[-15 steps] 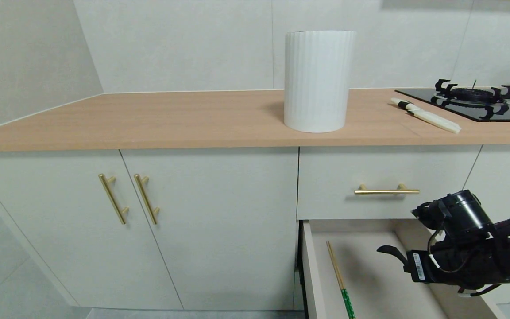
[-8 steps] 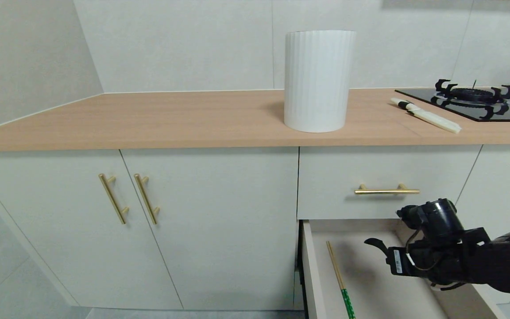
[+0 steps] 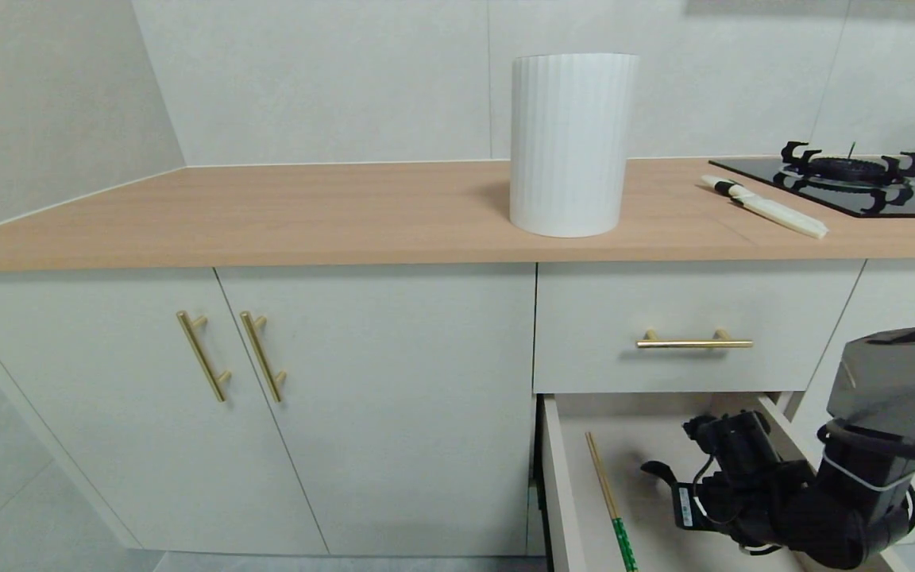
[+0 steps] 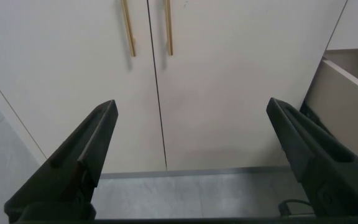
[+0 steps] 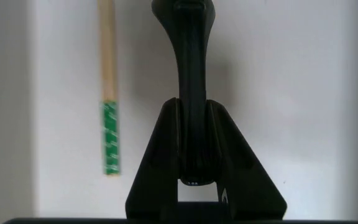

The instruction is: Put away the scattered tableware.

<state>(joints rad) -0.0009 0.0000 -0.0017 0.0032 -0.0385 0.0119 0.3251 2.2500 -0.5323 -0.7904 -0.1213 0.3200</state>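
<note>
A pale wooden countertop (image 3: 267, 214) ran along a grey tiled wall above off-white cabinets. On it stood a tall white ribbed cylindrical container (image 3: 567, 143), upright and near the front edge. To its right, well apart, lay a long cream-coloured utensil with a black band near one end (image 3: 763, 206), flat on the wood just beside a black glass hob with black burner grates (image 3: 847, 179); what kind of utensil it was could not be told. Below the counter on the left were two cabinet doors, both shut, with slim brass bar handles (image 3: 203, 355) set close together. Below the container was a shut drawer front with a horizontal brass handle (image 3: 694, 343). Under that, a pale lower drawer (image 3: 557, 477) stood pulled out. A slim wooden chopstick with a green patterned end (image 3: 604, 492) lay flat on its floor, close along the left wall, green end toward the robot. The right wrist view showed it as well (image 5: 107, 93), on the bare drawer floor. The black right gripper (image 3: 652, 470) hung inside the open drawer to the right of the chopstick, not touching it. Its fingers were closed with a slim black object between them (image 5: 191, 9). The black left gripper (image 4: 191, 109) was low in front of the two doors, its fingers spread wide apart and empty.
</note>
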